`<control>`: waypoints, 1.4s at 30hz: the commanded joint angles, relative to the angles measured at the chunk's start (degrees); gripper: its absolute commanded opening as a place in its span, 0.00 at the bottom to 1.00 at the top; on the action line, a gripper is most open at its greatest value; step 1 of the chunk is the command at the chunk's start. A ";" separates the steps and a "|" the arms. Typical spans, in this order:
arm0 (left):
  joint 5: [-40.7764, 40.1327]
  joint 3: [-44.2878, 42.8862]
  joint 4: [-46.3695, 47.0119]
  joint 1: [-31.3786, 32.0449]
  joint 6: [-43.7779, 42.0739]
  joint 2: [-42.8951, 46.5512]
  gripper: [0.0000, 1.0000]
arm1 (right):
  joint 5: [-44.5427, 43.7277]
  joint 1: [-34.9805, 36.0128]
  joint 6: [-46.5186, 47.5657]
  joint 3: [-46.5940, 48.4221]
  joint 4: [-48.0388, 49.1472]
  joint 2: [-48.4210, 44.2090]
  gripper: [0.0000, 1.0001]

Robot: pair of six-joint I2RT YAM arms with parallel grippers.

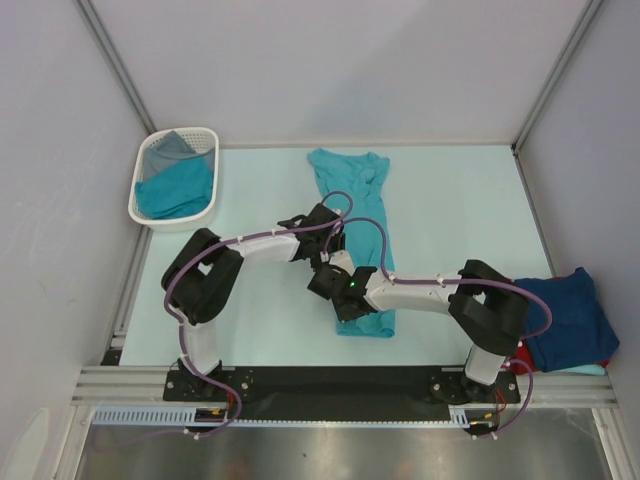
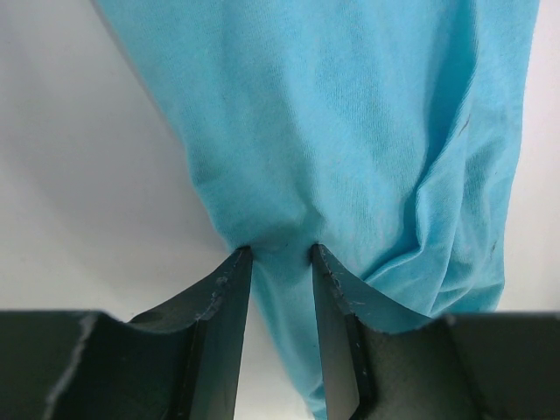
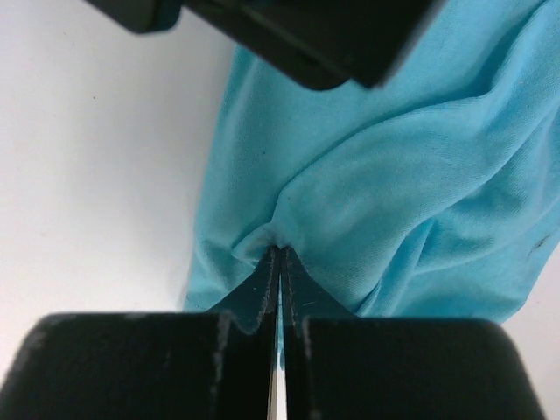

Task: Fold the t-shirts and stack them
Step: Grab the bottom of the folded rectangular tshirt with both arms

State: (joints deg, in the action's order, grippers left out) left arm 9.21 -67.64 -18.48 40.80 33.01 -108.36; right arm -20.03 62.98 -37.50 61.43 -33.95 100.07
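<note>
Pinching hard, the right gripper (image 3: 278, 249) presses its two black fingers flat together on a thin edge of the teal t-shirt (image 1: 352, 185), and the soft knit puckers into a small rosette right at the tips. A dark, blurred housing (image 3: 289, 35) fills the top of that wrist view; I take it for the other arm, close by.

A little farther up the overhead frame, the left gripper (image 2: 278, 252) is clamped on the same shirt. Its scuffed wedge-shaped fingers sit slightly apart, with a thicker tuck of cloth wedged between them and creases fanning out above.

Both holds sit on the shirt's left long edge, near the centre of the overhead frame. My read is that two grips close together on one edge let the limp cloth be carried over as a single panel without sagging. The shirt lies as a long narrow strip on the pale, smooth table (image 1: 450, 200), running from frame centre-bottom towards the top, matte and faintly wrinkled.

At lower right sits a navy t-shirt (image 1: 565, 310), folded, with a sliver of red showing at its near edge; that looks like the stack. Farthest off, at upper left, a white slotted basket (image 1: 178, 132) holds a teal cloth (image 1: 178, 190) and a grey cloth (image 1: 172, 148), both crumpled.
</note>
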 commanded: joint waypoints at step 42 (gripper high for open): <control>0.37 -2.32 -1.91 1.30 -0.67 -2.83 0.40 | -0.10 3.81 -13.66 -5.53 -21.41 -17.19 0.00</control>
State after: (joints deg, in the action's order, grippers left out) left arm 9.04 -68.82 -19.53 41.12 32.97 -109.06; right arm -22.65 65.34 -48.71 56.23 -53.41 82.41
